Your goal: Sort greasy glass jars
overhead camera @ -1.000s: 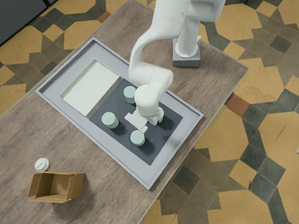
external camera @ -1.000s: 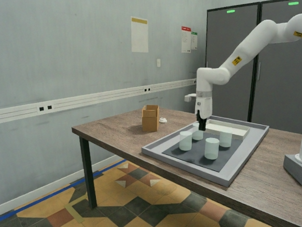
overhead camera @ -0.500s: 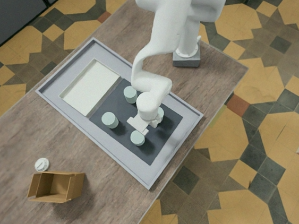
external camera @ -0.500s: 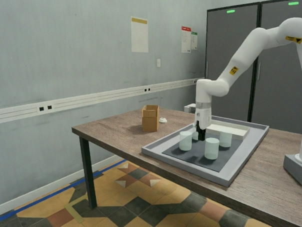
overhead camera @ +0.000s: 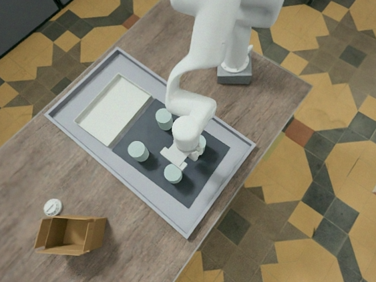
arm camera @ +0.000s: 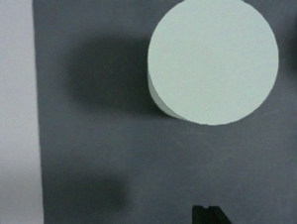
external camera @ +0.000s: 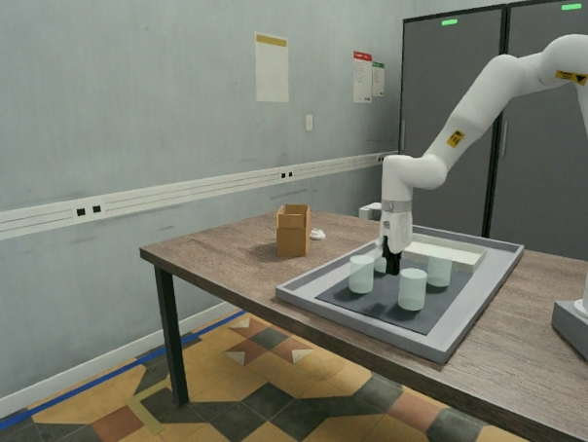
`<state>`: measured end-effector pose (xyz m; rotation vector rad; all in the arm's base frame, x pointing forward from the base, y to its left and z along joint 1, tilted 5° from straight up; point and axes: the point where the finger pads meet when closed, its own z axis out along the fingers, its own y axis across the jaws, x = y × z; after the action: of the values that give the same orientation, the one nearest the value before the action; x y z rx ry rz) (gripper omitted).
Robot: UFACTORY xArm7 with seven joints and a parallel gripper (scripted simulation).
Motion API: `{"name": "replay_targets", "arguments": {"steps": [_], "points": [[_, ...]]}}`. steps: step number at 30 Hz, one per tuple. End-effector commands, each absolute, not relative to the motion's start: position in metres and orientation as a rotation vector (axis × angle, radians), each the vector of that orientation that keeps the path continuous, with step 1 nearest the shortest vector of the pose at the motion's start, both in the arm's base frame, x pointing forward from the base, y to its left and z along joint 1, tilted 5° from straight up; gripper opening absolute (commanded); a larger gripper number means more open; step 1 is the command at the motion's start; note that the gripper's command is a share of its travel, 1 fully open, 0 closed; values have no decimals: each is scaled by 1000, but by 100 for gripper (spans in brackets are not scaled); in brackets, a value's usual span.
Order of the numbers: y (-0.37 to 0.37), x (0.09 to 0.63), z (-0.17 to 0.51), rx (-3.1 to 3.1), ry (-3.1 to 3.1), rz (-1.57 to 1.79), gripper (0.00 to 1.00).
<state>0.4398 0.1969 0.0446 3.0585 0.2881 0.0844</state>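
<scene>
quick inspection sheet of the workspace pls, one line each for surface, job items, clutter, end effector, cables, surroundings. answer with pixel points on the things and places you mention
surface: wood-look table [overhead camera: 140, 254] [external camera: 219, 239], grey framed board [overhead camera: 135, 174] [external camera: 297, 290] on it
job items: four pale green jars, all upright on the dark drying mat [overhead camera: 190, 198] [external camera: 419, 323] [arm camera: 99, 144]; shallow off-white tray [overhead camera: 113, 110] [external camera: 438, 253] holds no jar; which are greasy cannot be told
clutter: open cardboard box [overhead camera: 96, 235] [external camera: 292, 241], small white round item [overhead camera: 53, 207] [external camera: 317, 235] beside it
end effector: shut, holding nothing, above the mat among the jars
cables: nothing seen
surroundings: patterned tile floor, dark cabinets, wall with posters and socket strip
</scene>
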Motion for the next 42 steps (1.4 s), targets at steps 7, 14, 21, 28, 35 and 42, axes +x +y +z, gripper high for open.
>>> {"name": "replay_targets", "arguments": {"steps": [7, 14, 21, 28, 35, 42], "points": [[197, 437, 46, 3060, 288, 90, 0], [196, 435, 46, 3060, 288, 90, 0], [196, 432, 45, 3060, 288, 90, 0], [196, 430, 45, 3060, 288, 90, 0], [195, 428, 46, 3060, 288, 90, 0], [195, 427, 46, 3060, 288, 90, 0]]}}
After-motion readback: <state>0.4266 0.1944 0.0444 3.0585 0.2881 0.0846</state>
